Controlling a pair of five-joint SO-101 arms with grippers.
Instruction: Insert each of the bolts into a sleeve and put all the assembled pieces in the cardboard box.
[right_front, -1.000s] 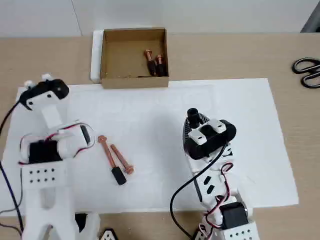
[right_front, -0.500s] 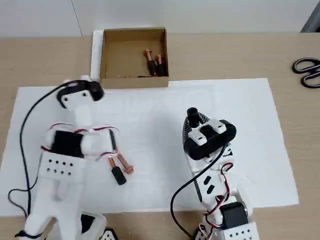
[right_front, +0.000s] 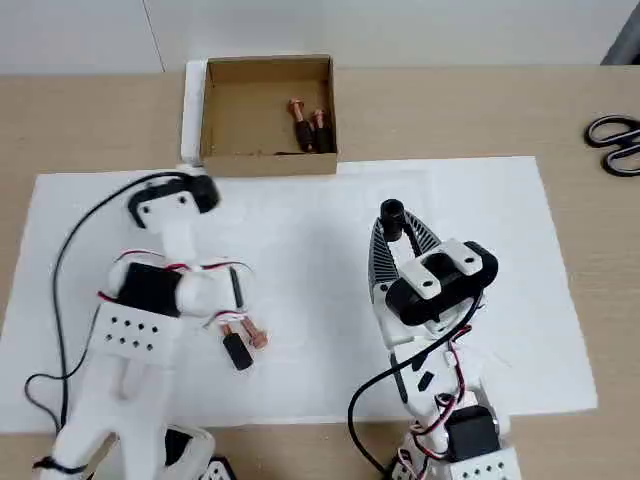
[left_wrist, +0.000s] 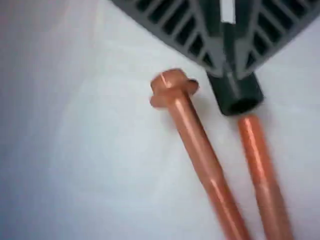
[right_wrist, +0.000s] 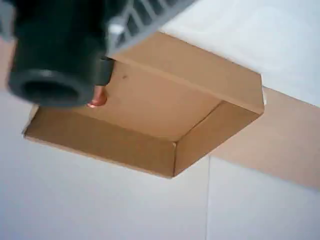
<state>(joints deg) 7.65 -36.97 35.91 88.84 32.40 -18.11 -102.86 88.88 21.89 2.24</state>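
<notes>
Left gripper (left_wrist: 227, 72): ribbed fingers pressed almost together, low over the white paper (right_front: 300, 230) at the left near side, tips at the end of a black sleeve; whether they touch it cannot be told.
Lying sleeve (left_wrist: 235, 94): flat on the paper under that gripper, with a copper bolt shaft (left_wrist: 260, 170) meeting its open end.
Loose bolt (left_wrist: 200, 150): just beside the lying sleeve, its flanged head level with it.
Cardboard box (right_front: 222, 110): far left of centre on the table (right_front: 90, 110), with two assembled pieces (right_front: 308, 122) at its right wall.
Right gripper (right_front: 392, 225): right of centre above the paper, pinching a sleeve.
Held sleeve (right_front: 391, 211): black, upright between those fingers.
Scissors (right_front: 615, 143): far right on the bare table.
</notes>
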